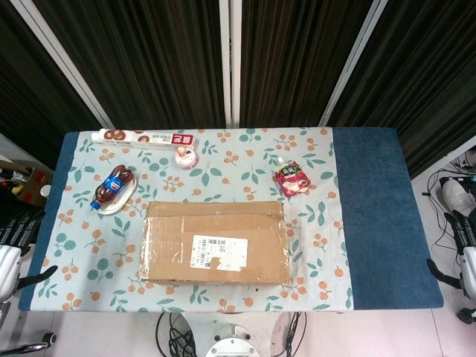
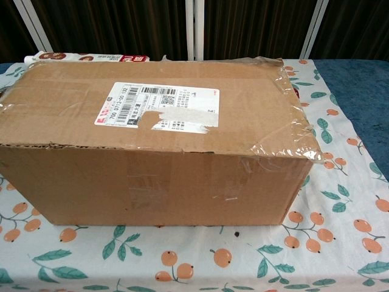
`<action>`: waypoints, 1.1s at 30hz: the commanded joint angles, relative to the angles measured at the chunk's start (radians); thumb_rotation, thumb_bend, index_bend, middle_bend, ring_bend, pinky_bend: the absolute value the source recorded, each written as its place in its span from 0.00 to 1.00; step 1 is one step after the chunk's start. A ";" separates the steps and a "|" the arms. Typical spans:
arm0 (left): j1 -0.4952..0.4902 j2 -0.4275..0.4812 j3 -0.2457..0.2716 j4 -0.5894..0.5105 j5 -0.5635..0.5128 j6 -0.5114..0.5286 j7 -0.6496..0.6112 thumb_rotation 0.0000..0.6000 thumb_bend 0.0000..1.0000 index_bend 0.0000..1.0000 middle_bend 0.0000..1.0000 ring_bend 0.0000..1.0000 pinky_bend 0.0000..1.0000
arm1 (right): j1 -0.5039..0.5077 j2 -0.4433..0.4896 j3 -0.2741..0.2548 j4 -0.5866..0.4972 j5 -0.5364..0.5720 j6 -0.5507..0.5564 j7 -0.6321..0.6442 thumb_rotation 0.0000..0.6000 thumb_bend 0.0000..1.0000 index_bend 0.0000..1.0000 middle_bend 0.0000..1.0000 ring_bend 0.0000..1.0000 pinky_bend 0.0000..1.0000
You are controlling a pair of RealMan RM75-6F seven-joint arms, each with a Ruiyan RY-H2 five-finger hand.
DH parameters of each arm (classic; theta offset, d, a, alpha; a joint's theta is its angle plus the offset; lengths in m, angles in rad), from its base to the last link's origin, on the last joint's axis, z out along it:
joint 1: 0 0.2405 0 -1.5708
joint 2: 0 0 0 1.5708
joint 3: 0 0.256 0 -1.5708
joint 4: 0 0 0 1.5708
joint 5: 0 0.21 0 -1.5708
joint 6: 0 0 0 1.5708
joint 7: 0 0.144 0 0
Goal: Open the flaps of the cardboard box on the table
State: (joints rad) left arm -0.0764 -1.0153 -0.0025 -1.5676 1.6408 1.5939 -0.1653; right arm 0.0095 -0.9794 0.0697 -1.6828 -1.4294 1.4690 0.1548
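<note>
The cardboard box [image 1: 216, 242] sits flat on the bench [image 1: 372, 223], near the front edge and slightly left of centre on the fruit-patterned cloth [image 1: 320, 223], with its flaps [image 2: 158, 106] down and its white shipping label [image 2: 157, 107] facing up. It looks like ordinary corrugated board: stiff enough to hold its shape, likely light for its bulk, though what is inside cannot be told. The top seems to be one wide flap folded over from the back, its free edge running along the front top rim, where it is ragged and slightly lifted. Clear tape [image 2: 285, 131] clings loose and wrinkled at the right front corner, so it probably offers little resistance, but the film would be slippery under the fingers. The best place to take hold appears to be that front edge, sliding fingertips under the lip near a corner and lifting up and back; the board will bend at its crease and not tear if pulled evenly. The box may slide on the cloth, so steadying it with the other hand seems wise. The left hand [image 1: 13, 242] hangs beside the left end of the bench and the right hand [image 1: 462, 242] beside the right end, both well apart from the box and holding nothing; their fingers are spread.
</note>
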 commanded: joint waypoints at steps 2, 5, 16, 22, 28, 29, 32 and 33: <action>0.000 0.000 0.000 0.000 -0.003 -0.002 -0.002 1.00 0.04 0.06 0.09 0.07 0.17 | -0.001 -0.001 0.002 0.001 0.001 0.003 0.002 1.00 0.18 0.00 0.00 0.00 0.00; 0.002 0.000 0.000 0.002 -0.003 -0.001 -0.002 1.00 0.04 0.06 0.09 0.07 0.17 | -0.003 -0.001 0.005 0.004 0.003 0.009 0.007 1.00 0.18 0.00 0.00 0.00 0.00; -0.008 0.026 -0.008 -0.024 0.030 0.026 -0.100 0.88 0.00 0.06 0.10 0.07 0.17 | -0.014 0.015 0.012 -0.003 -0.004 0.035 0.021 1.00 0.18 0.00 0.00 0.00 0.00; -0.078 0.078 -0.042 -0.099 0.094 0.019 -0.202 0.74 0.00 0.06 0.11 0.07 0.17 | -0.023 0.043 0.017 -0.038 -0.023 0.067 0.010 1.00 0.18 0.00 0.00 0.00 0.00; -0.184 0.146 -0.087 -0.197 0.151 -0.040 -0.278 0.64 0.00 0.06 0.13 0.08 0.17 | -0.024 0.060 0.023 -0.059 -0.017 0.072 0.001 1.00 0.18 0.00 0.00 0.00 0.00; -0.204 0.155 -0.091 -0.208 0.153 -0.062 -0.291 0.61 0.00 0.06 0.14 0.08 0.17 | -0.023 0.061 0.025 -0.061 -0.016 0.072 0.001 1.00 0.18 0.00 0.00 0.00 0.00; -0.275 0.180 -0.101 -0.240 0.158 -0.159 -0.320 0.48 0.00 0.06 0.14 0.08 0.17 | -0.021 0.065 0.030 -0.065 -0.013 0.073 0.001 1.00 0.18 0.00 0.00 0.00 0.00; -0.298 0.182 -0.103 -0.247 0.158 -0.191 -0.331 0.41 0.00 0.06 0.15 0.08 0.17 | -0.020 0.065 0.032 -0.064 -0.012 0.074 0.001 1.00 0.18 0.00 0.00 0.00 0.00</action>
State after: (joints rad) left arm -0.3098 -0.8579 -0.0910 -1.7815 1.7887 1.4833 -0.4610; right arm -0.0107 -0.9145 0.1016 -1.7472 -1.4419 1.5429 0.1557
